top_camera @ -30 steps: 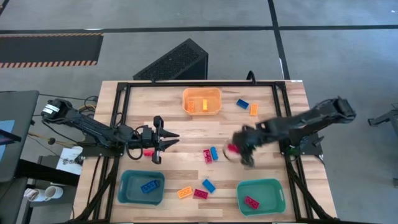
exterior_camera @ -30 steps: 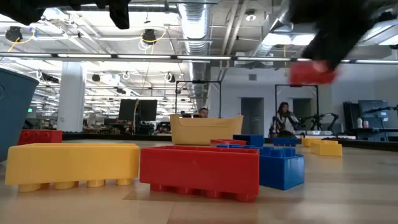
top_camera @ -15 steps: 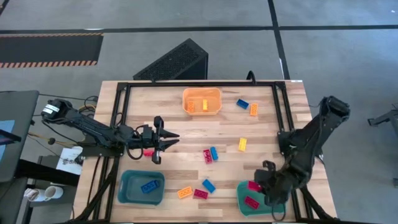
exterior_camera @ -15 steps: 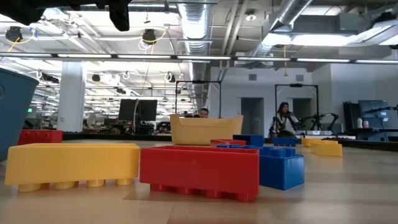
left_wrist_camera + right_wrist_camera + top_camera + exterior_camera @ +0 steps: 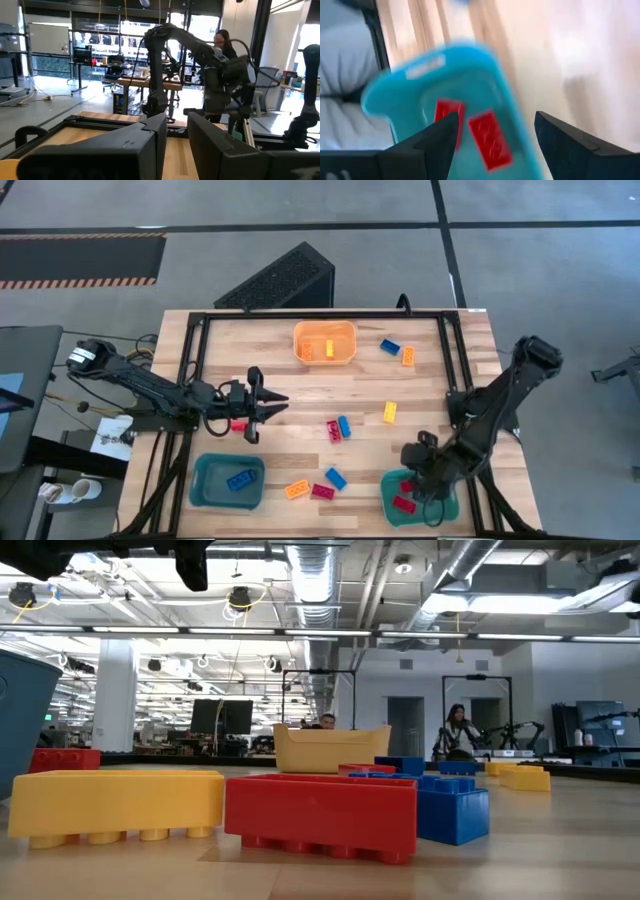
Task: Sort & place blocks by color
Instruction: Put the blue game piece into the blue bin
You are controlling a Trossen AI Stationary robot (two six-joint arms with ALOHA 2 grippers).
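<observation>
Right gripper (image 5: pixel 418 480): jaws wide, empty, over teal bin (image 5: pixel 440 477) at 5 o'clock.
Red blocks (image 5: pixel 489 139): two lie inside this bin.
Left gripper (image 5: pixel 262 408): jaws narrow, at 9 o'clock, red block (image 5: pixel 238 424) beside it.
Other blocks (image 5: pixel 322 491): scattered around centre.

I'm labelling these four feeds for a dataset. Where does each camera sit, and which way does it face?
High view: overhead, looking straight down; shows both arms, the left gripper and the right gripper.
Low view: at tabletop height, looking level past a red block; no arm shows.
Left wrist view: on the left arm, looking across the table at the right arm.
Right wrist view: on the right arm, looking down between open fingers into the teal bin.
Shared: that teal bin shows in the high view too.
</observation>
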